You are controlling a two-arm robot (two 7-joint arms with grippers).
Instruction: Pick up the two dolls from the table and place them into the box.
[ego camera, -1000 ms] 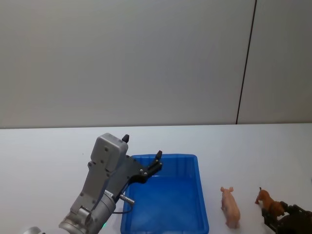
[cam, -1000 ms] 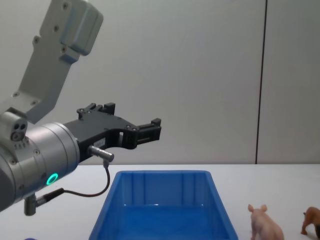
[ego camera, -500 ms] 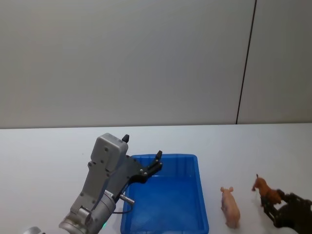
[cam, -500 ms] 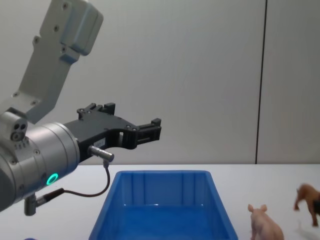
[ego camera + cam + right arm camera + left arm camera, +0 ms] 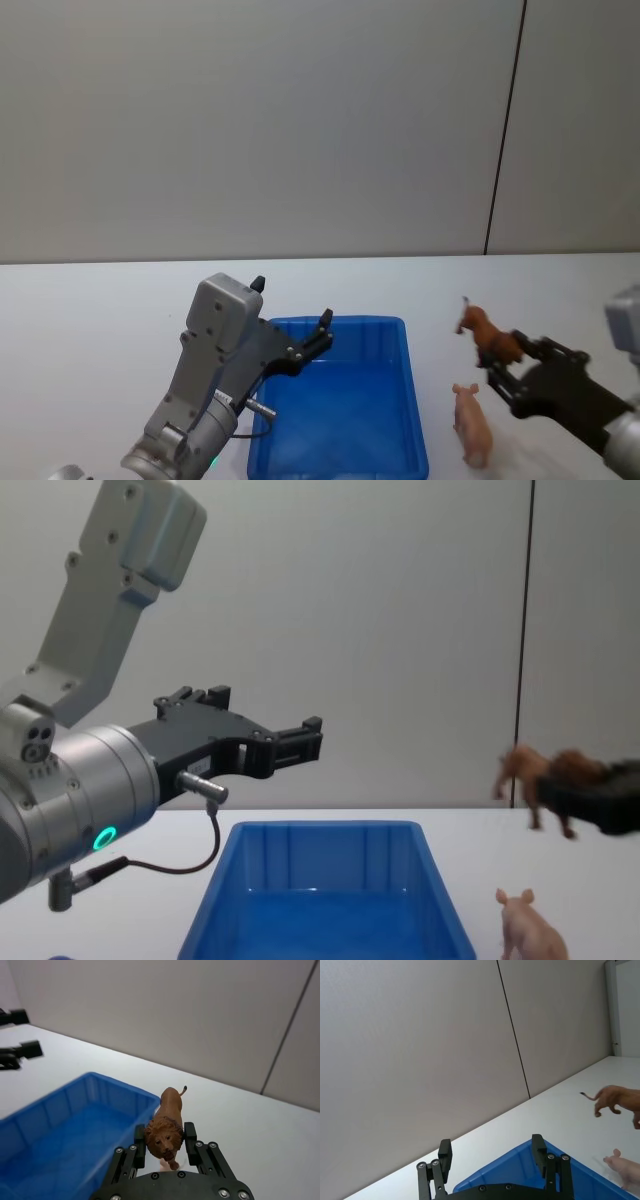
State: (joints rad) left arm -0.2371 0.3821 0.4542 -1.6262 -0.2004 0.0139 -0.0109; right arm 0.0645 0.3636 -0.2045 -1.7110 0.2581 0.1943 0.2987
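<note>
My right gripper [image 5: 497, 358] is shut on the reddish-brown doll [image 5: 485, 334], a lion figure [image 5: 166, 1125], and holds it in the air right of the box [image 5: 340, 400]. From the chest that doll [image 5: 545, 773] hangs well above the table [image 5: 90, 320]. The pink pig doll [image 5: 472, 422] stands on the table beside the box's right wall, below the held doll. The pig [image 5: 530, 932] stands upright. My left gripper [image 5: 300, 350] hovers open over the box's far left corner, nothing between its fingers [image 5: 537, 1146]. The blue box [image 5: 330, 900] holds nothing I can see.
A grey wall with a dark vertical seam [image 5: 505, 130] stands behind the table. Bare white tabletop stretches left of the box and to the far right [image 5: 590, 300].
My right gripper has lifted the reddish-brown doll off the table and carried it up and leftward toward the box. The pig and the left arm have not moved.
</note>
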